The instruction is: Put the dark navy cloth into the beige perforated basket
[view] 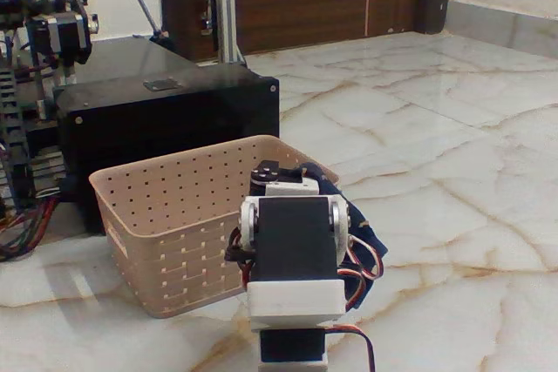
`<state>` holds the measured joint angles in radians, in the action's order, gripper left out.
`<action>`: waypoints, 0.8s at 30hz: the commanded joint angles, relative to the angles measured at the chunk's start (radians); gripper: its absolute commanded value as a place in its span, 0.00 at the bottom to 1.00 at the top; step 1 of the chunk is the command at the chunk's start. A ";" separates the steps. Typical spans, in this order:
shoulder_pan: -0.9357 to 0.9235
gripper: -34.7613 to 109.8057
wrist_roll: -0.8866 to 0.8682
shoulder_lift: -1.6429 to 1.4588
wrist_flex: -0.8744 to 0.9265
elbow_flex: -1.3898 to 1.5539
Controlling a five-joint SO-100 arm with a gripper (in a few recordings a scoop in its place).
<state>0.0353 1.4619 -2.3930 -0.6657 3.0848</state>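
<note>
Fixed view: 1 beige perforated basket (166, 215), 1 dark navy cloth (366, 241), hand's grip hidden.

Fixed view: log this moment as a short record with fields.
surface: marble-patterned floor
basket: beige perforated basket, upright, in front of the black box
cloth: dark navy cloth, draped at the basket's right side, behind the arm
arm: robot arm, seen from behind, at the basket's right corner
jaws: hidden by the arm, state unclear
</note>
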 commanded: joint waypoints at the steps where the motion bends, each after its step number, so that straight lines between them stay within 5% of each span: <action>1: 0.032 0.24 0.044 -0.021 -0.002 -0.003; 17: 0.029 0.24 0.048 -0.021 0.025 -0.014; 24: 0.058 0.24 -0.043 0.100 0.342 -0.454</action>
<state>0.0828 1.4373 -2.3102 -0.3421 2.7489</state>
